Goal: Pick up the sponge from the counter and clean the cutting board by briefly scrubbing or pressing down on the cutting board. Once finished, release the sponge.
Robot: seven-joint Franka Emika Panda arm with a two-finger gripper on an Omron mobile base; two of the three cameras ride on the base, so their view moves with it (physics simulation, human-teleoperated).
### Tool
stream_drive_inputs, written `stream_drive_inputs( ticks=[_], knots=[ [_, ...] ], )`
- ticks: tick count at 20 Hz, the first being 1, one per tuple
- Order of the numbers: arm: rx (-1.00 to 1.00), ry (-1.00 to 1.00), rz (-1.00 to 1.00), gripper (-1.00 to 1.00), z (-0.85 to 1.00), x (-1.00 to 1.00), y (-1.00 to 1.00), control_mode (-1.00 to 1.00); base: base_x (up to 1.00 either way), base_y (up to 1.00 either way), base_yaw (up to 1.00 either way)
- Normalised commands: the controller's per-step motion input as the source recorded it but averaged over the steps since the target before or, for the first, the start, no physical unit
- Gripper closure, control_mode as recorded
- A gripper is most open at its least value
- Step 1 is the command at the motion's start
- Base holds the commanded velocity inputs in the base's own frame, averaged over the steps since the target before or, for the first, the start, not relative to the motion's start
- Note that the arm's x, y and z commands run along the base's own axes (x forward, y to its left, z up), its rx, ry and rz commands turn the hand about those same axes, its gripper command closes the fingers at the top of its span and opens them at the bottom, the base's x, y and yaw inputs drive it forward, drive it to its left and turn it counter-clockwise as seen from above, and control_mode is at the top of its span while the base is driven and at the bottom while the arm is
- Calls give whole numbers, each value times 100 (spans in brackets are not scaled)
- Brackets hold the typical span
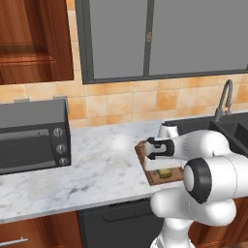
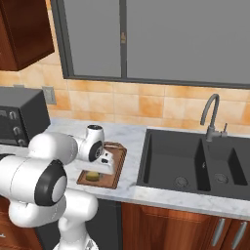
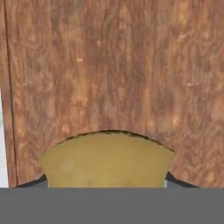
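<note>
The open hand (image 3: pixel 107 186) is just above the sponge (image 3: pixel 106 159) on the cutting board (image 3: pixel 109 65); soft and light, it likely squashes easily

The sponge (image 3: pixel 107 159) is mustard yellow, a bit brown. The cutting board (image 3: pixel 109 65) is reddish-brown wood with darker streaks and a darker rim. The counter (image 1: pixel 97 169) is white with grey swirly lines. At the left of the left base view, the microwave (image 1: pixel 31 135) is dark grey with silver knobs. The wall tiles (image 2: pixel 136 105) are orange and tan squares. The sink (image 2: pixel 190 163) is dark grey, and the cabinets (image 1: pixel 34 38) are red-brown wood.
</note>
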Motion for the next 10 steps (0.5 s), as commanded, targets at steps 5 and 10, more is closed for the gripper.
stream_drive_inputs(
  ticks=[5,10],
  knots=[
    [0,0,0,100,-17,0,53,-100,0,0,0],
    [3,0,0,100,-56,0,17,-100,0,0,0]
  ],
)
